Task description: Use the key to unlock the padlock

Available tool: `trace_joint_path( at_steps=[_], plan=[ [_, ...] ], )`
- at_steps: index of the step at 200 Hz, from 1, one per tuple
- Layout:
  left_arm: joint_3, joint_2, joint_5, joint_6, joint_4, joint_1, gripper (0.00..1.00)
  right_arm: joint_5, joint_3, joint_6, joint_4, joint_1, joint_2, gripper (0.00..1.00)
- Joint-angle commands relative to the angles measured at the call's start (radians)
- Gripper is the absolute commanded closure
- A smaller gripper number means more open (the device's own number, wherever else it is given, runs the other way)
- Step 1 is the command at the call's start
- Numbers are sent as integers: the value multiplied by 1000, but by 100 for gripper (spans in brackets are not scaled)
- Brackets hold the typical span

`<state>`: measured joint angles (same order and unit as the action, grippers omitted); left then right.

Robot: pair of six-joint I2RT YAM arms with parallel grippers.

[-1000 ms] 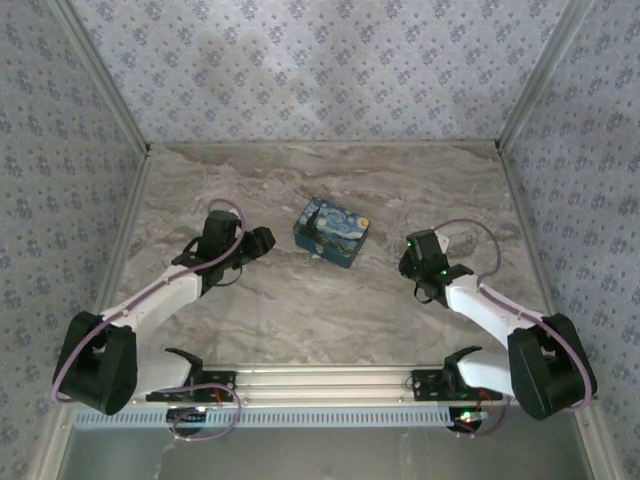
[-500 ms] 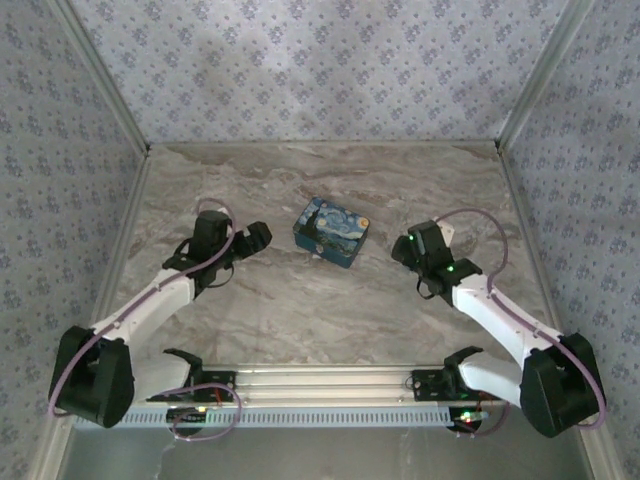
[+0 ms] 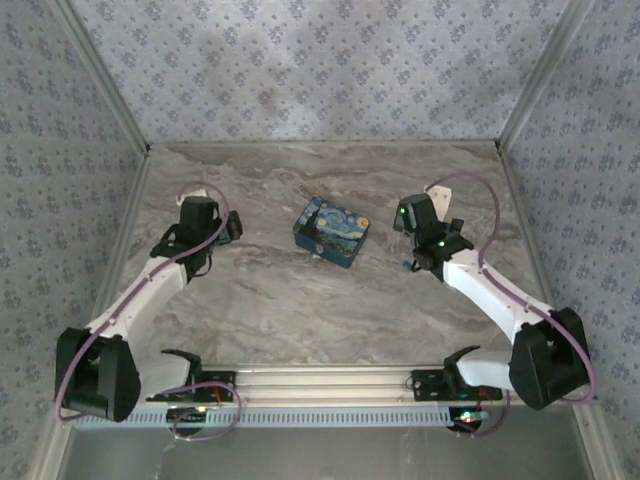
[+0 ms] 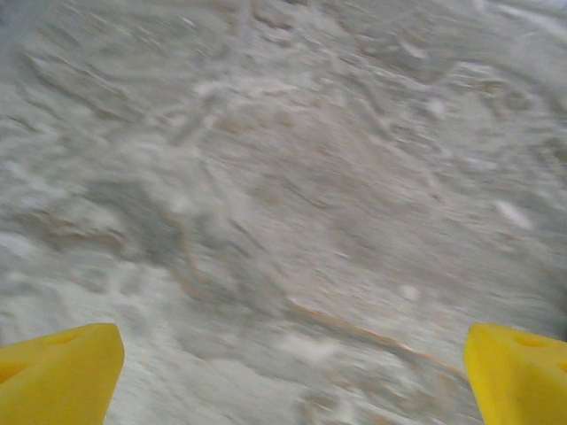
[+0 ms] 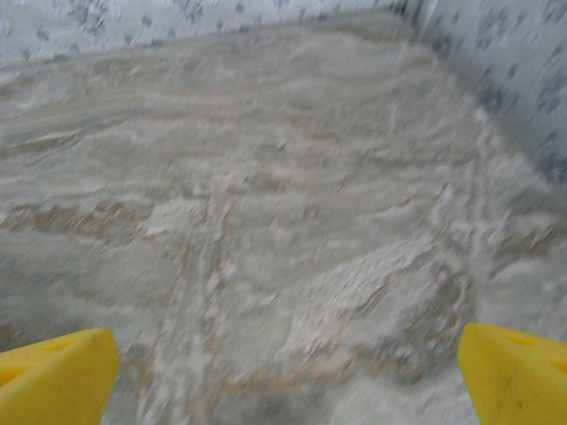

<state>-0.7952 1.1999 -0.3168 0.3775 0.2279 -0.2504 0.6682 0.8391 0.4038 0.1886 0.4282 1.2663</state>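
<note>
Yellow-tipped left claw (image 4: 288,376) and right claw (image 5: 288,376) gape empty over marble (image 4: 266,177); overhead, a blue box (image 3: 332,231) sits between them.

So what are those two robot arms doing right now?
Neither arm is holding anything at the moment. The left gripper and the right gripper are both open, each facing bare marble table. A blue painted box sits on the table between the two arms, and neither gripper is touching it.
</note>
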Motion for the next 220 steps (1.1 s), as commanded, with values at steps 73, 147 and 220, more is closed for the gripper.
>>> trace_joint_path(
  at_steps=[73,147,220],
  plan=[
    [163,192,-139,-206,-517,195,2,187,-96,-250,-407,-177,216,0],
    [261,319,-43,-305,-820,212,2,-15,-140,-276,-488,-284,182,0],
    [399,327,67,-318,-1062,230,2,-80,-370,-341,-772,-304,161,0]
  ],
)
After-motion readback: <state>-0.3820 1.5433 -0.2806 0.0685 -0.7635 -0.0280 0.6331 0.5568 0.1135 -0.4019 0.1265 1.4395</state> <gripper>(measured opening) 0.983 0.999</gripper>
